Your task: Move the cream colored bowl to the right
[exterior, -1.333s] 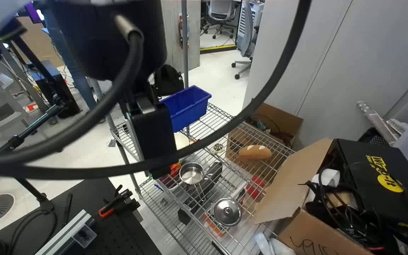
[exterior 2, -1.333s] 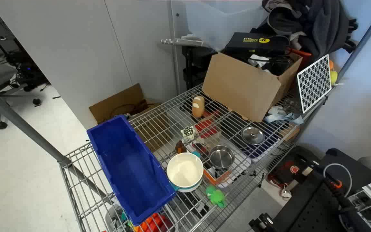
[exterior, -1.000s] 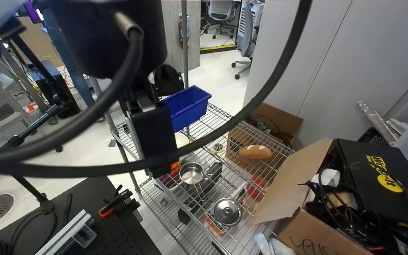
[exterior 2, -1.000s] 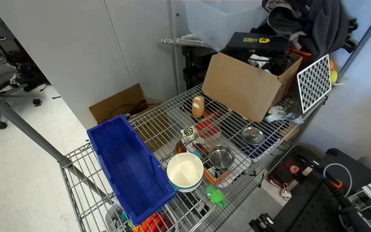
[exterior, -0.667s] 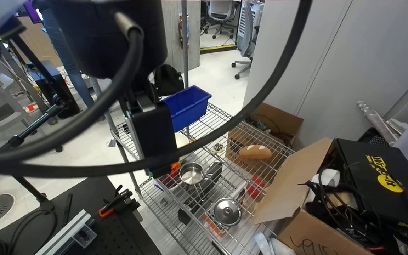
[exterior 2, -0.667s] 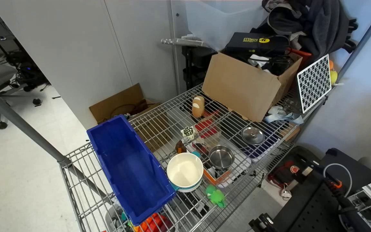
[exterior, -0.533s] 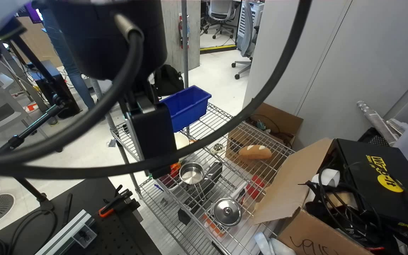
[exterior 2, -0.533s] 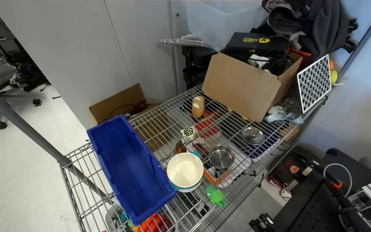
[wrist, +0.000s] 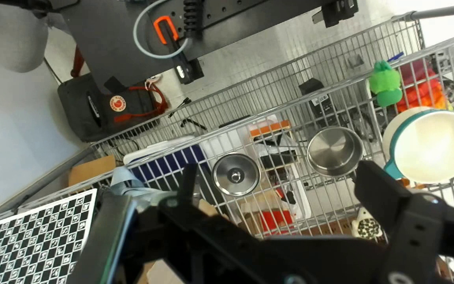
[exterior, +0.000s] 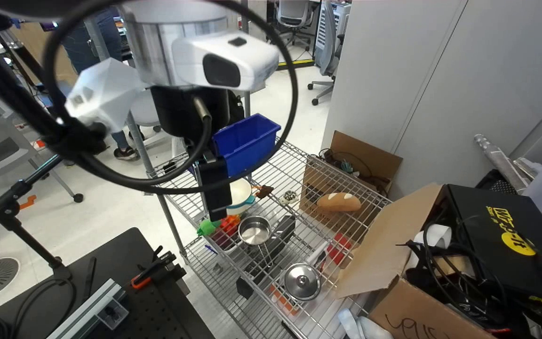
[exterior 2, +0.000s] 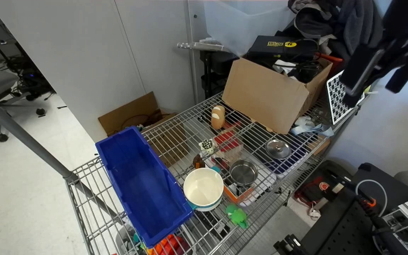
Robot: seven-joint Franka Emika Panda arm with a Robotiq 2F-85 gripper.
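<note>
Spread wide, the claw (wrist: 277,172) is seen in the wrist view with its two black, blocky fingers (wrist: 376,185) set well apart and nothing held between them. Its outline is blurred in an exterior view, where a board (exterior 2: 335,95) printed in black-and-white check is partly covered by it. The cream colored bowl (exterior 2: 203,187) is set upright on the wire shelf (exterior: 282,162), between the blue bin (exterior 2: 143,187) and a steel pot (exterior 2: 243,172), outside the span of the fingers. Its smooth, round inner wall is lit to a soft sheen, and its body is ringed by a teal band, with tabs of the same teal on opposite sides. The bin is formed as a long, straight-sided plastic box; whether it is touched by the nearer tab cannot be told. The pot is straight-walled, its polished floor streaked with bright reflections, and on its far side from the bowl a round steel lid (exterior 2: 278,148) is laid, topped by a small central knob. Just beside the bowl a lumpy green toy (exterior 2: 237,215) is placed near the shelf's edge. Farther off, a smooth, oblong loaf (exterior 2: 218,117) is marked with pale slashes, near a matte cardboard box (exterior 2: 267,95) whose flap is splayed outward. Through the wires, red and orange pieces (wrist: 424,92) are seen.
</note>
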